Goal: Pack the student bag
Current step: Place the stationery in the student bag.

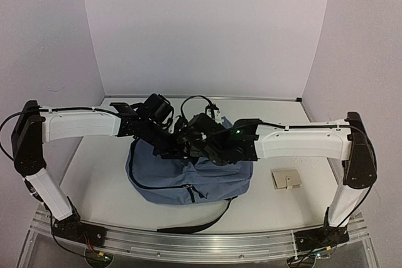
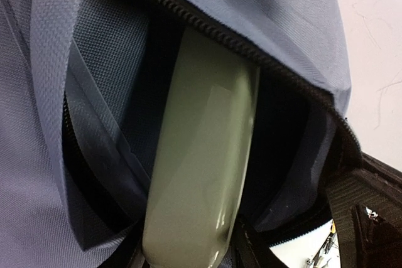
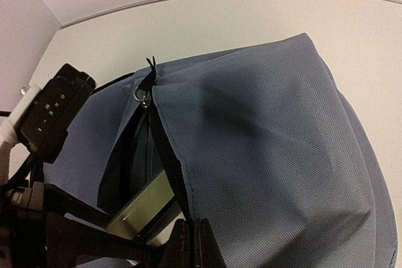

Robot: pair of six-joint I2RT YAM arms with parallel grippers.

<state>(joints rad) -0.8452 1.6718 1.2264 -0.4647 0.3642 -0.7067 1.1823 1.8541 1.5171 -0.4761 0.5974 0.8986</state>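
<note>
Bag (image 1: pixel 188 183) lies flat mid-table with its mouth toward 12 o'clock and a strap (image 1: pixel 201 221) trailing to 6. It is soft woven cloth, limp and probably light, so it will likely sag shut unless lifted. The stiffer zipper (image 3: pixel 146 95) edge looks like the best hold. Right gripper (image 3: pixel 193 243), reaching in from 3 o'clock, is pinched fully closed on that edge, tenting the flap. Left gripper (image 2: pixel 188 254), coming from 9 o'clock, is closed partway around a smooth pale-green slab (image 2: pixel 207 155) whose far end sits inside the dark lining. The slab is glossy and may slip. Table (image 1: pixel 100 180) is plain matte white, with a tan wallet (image 1: pixel 286 180) at the bag's 3 o'clock. Bare pale walls (image 1: pixel 201 29) close three sides.
</note>
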